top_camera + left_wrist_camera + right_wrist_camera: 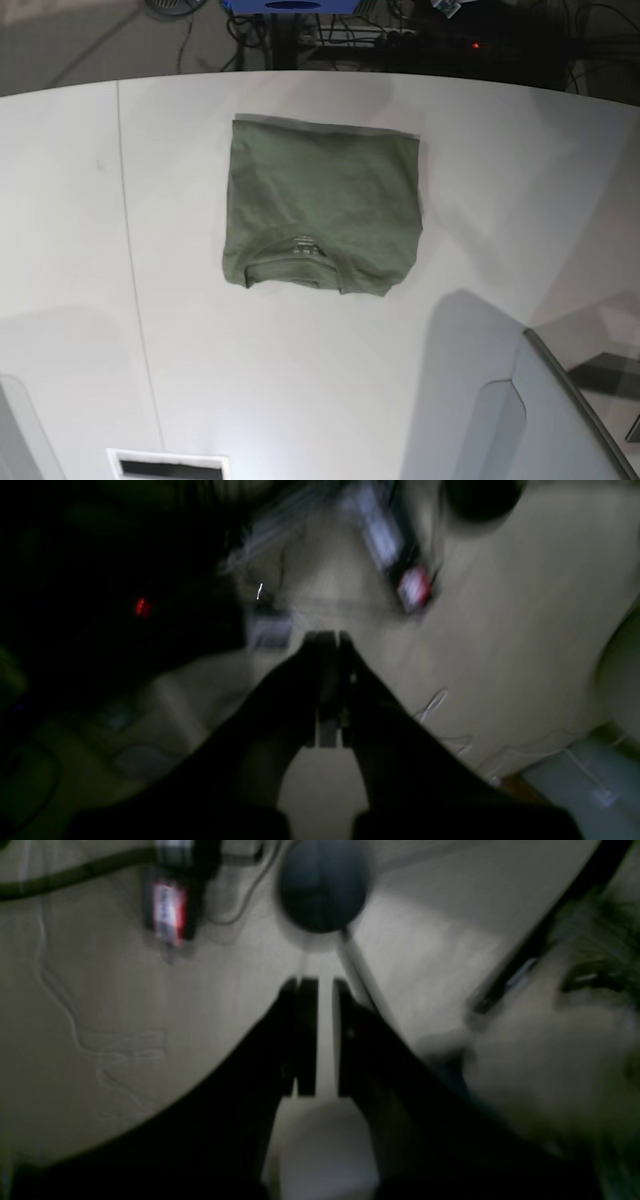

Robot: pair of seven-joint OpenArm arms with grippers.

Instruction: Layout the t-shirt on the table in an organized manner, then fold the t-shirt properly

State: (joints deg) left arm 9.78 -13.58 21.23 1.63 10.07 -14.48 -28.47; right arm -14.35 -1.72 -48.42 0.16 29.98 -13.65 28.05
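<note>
Base view | t-shirt (322, 207) folded compact, upper middle of bench (80, 250) | fold looks finished | left fingers (330, 645) closed, empty | right fingers (317, 990) narrowly apart, empty

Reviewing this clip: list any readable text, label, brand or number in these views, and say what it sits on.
No text can be read in any view.
Neck label of the t-shirt: too small to read.
Red and white tag on the dark device in the right wrist view: lettering blurred, unreadable.
The table: no markings.
</note>
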